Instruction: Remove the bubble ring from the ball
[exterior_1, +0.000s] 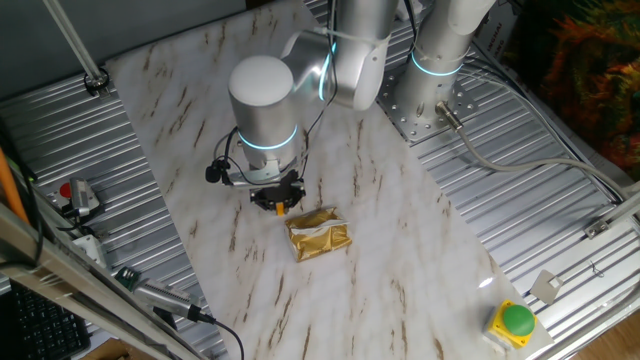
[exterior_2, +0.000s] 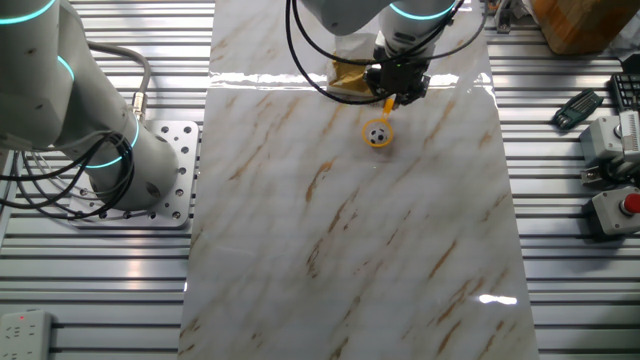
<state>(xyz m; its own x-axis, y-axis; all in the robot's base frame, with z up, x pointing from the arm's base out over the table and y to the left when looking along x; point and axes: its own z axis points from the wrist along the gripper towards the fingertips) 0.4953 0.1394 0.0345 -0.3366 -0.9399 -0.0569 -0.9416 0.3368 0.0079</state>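
The ball (exterior_2: 378, 132) is tiny and white with black patches, and it rests on the marble board. The orange-yellow bubble ring (exterior_2: 379, 139) lies around it, with its short handle (exterior_2: 389, 104) slanting up into my gripper (exterior_2: 398, 92). The gripper is low over the board, just behind the ball, with its jaws shut on the top of the handle. In the one fixed view the gripper (exterior_1: 277, 200) hides the ball, and only an orange bit of the bubble ring (exterior_1: 281, 210) shows under the fingertips.
A crumpled gold foil packet (exterior_1: 318, 235) lies right beside the gripper, and it also shows in the other fixed view (exterior_2: 347, 76). A green button on a yellow base (exterior_1: 516, 320) sits on the board. A second arm's base (exterior_2: 150, 170) and control boxes (exterior_2: 615, 205) flank the board.
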